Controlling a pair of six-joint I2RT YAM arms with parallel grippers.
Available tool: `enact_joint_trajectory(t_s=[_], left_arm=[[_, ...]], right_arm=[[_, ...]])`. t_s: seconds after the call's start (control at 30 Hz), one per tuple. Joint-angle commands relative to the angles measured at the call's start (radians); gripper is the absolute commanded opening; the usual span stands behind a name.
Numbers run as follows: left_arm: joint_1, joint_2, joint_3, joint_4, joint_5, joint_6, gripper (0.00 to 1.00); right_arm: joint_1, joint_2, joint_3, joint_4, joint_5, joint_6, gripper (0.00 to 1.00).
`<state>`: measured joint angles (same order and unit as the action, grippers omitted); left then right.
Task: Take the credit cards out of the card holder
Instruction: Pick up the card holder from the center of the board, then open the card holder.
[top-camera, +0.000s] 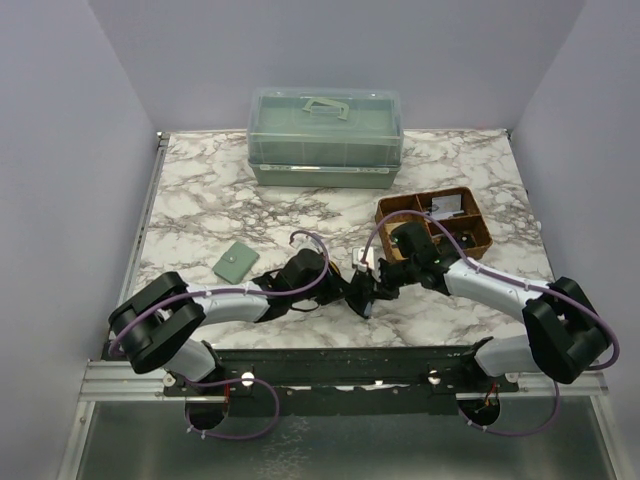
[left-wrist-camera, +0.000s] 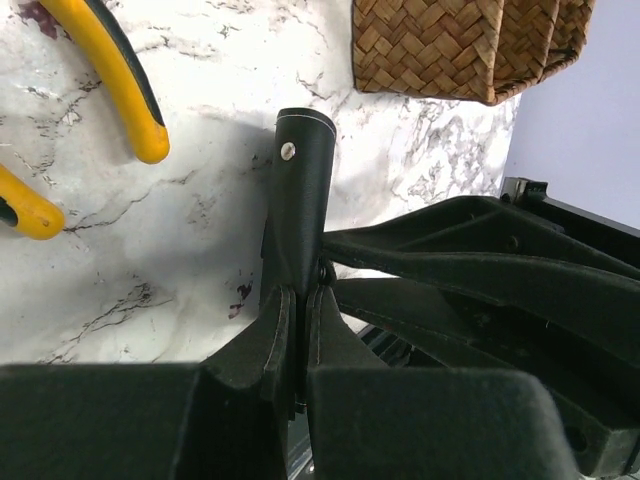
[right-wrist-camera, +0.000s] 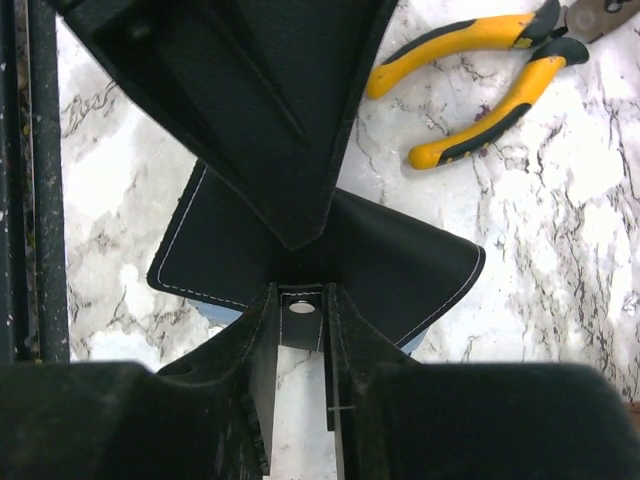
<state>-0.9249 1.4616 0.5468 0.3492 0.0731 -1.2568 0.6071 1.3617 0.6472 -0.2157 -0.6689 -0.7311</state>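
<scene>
The black card holder (top-camera: 361, 298) is held up off the marble table (top-camera: 200, 200) between my two grippers, near the front middle. My left gripper (top-camera: 349, 289) is shut on its lower edge; in the left wrist view the holder (left-wrist-camera: 305, 190) rises straight out of the closed jaws (left-wrist-camera: 297, 315). My right gripper (top-camera: 373, 291) comes in from the right. In the right wrist view its jaws (right-wrist-camera: 300, 297) stand a tab's width apart, with the holder's snap tab (right-wrist-camera: 301, 318) between the tips. The holder's body (right-wrist-camera: 400, 260) spreads behind, with blue-grey lining (right-wrist-camera: 225, 312) peeking out. No credit card shows.
Yellow-handled pliers (right-wrist-camera: 480, 90) lie on the table beside the grippers, also in the left wrist view (left-wrist-camera: 120, 80). A sage-green wallet (top-camera: 236, 263) lies at the left. A brown woven tray (top-camera: 478, 236) with small items sits behind the right arm. A green lidded box (top-camera: 325, 135) stands at the back.
</scene>
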Motion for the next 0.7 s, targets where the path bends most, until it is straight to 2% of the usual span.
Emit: enact_joint_trajectory(t_s=[0.0, 0.13, 0.3, 0.67], left_arm=[[-0.006, -0.054, -0.009, 0.079, -0.031, -0.052, 0.00], [-0.005, -0.069, -0.037, 0.079, -0.053, -0.053, 0.00], [0.000, -0.098, -0.074, 0.065, -0.091, -0.052, 0.00], [0.064, -0.216, -0.153, -0.016, -0.130, -0.019, 0.00]], right_arm=[[0.008, 0.011, 0.014, 0.006, 0.101, 0.025, 0.17], [0.008, -0.001, 0.013, 0.018, 0.150, 0.035, 0.07], [0.008, -0.009, 0.028, -0.014, 0.168, 0.025, 0.01], [0.001, -0.024, 0.045, -0.109, 0.135, -0.023, 0.00]])
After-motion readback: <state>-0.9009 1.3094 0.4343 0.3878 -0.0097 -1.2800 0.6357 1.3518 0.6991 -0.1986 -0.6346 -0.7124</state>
